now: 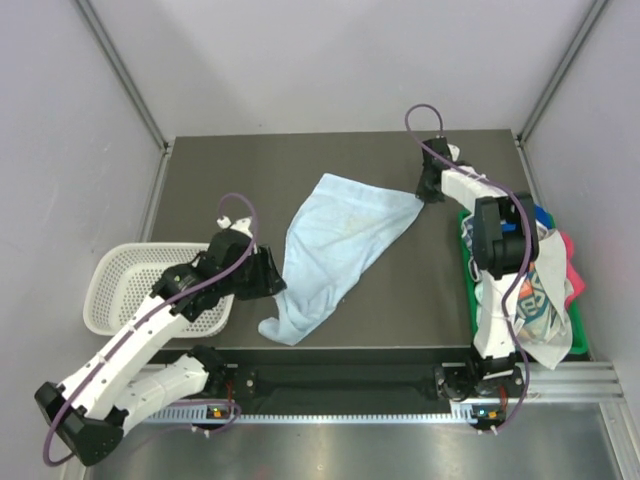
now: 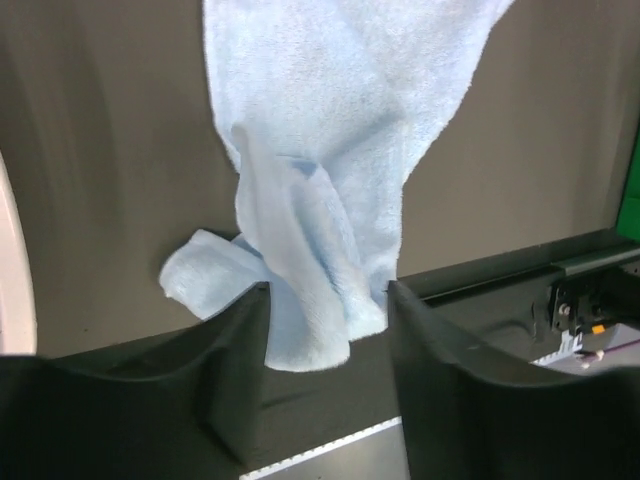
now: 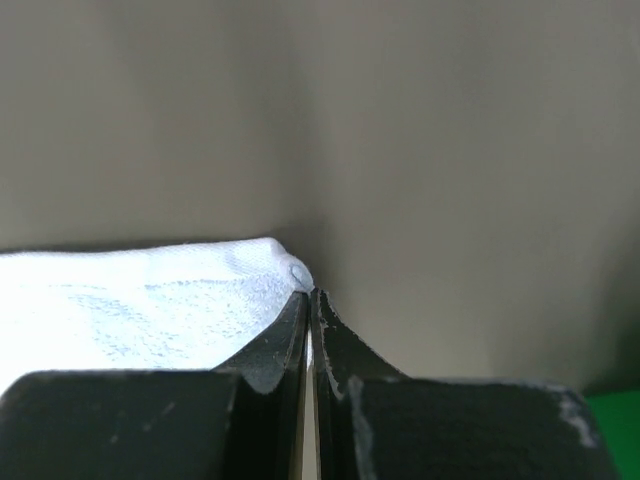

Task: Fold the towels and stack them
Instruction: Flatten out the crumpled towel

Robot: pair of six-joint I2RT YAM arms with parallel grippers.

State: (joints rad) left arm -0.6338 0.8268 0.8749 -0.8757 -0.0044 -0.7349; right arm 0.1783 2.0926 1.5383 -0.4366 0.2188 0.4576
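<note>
The towel (image 1: 335, 240) is pale blue, the mesh basket (image 1: 110, 270) white, the tray (image 1: 468, 280) green.

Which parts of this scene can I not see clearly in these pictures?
Top view: the right arm covers part of the heaped cloths in the green tray; they cannot be counted.
Right wrist view: only a corner of the blue towel shows; the right gripper and the left edge cut off the rest.
Left wrist view: the basket is a white strip at the left edge.
</note>
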